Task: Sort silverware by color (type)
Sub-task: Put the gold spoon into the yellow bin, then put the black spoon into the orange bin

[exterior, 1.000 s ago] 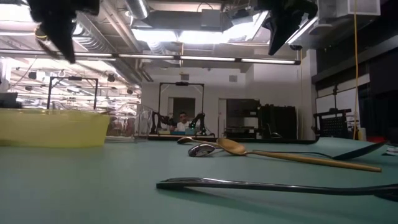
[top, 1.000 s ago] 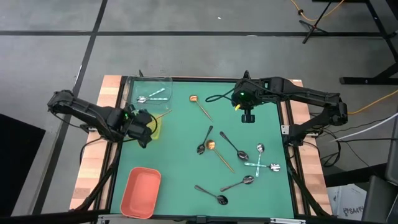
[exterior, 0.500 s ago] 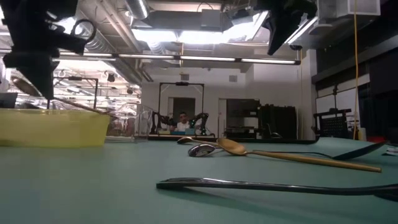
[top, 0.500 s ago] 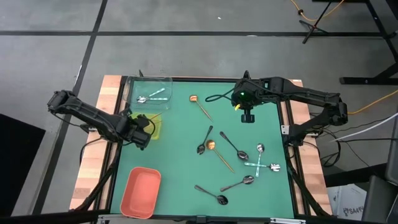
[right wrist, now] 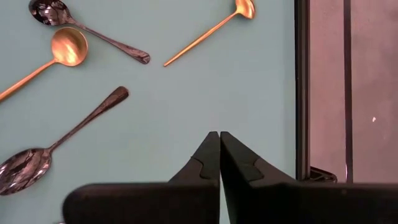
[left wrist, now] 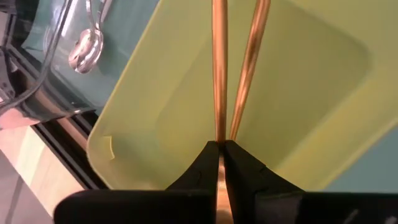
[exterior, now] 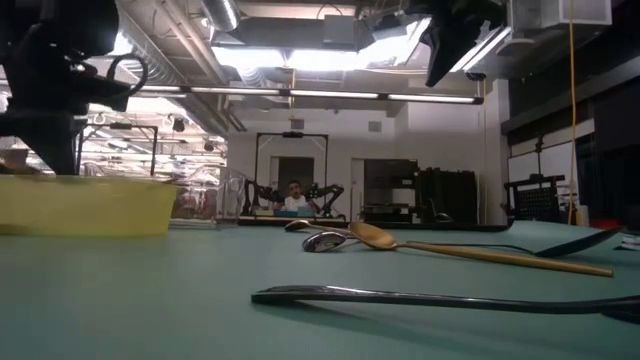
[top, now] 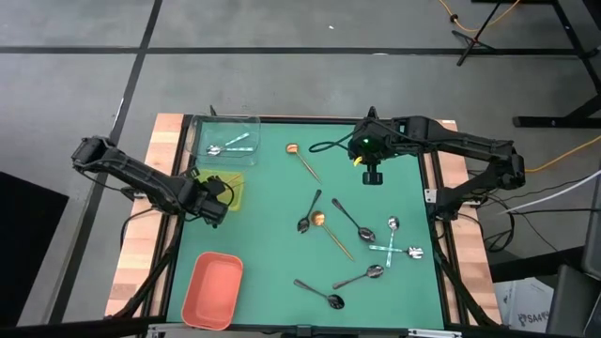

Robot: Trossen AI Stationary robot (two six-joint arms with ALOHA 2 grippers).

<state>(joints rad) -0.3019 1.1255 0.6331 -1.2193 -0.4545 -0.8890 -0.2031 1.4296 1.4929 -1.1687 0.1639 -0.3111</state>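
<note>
My left fingers pinch a copper spoon over the yellow-green tray; my right fingers are pressed together on nothing.

My left gripper (left wrist: 221, 149) clamps the copper spoon (left wrist: 219, 68) by its handle, a second copper handle (left wrist: 250, 62) just beside it, above the yellow-green tray (top: 231, 192) at the mat's left edge. My right gripper (right wrist: 219, 138) hangs over the green mat (top: 282, 244) near its far right side. Silver spoons (top: 228, 145) lie in the clear tray (top: 252, 124); gold, dark and silver spoons (top: 352, 221) lie scattered on the mat's right half, well apart from the salmon tray (top: 212, 289).
</note>
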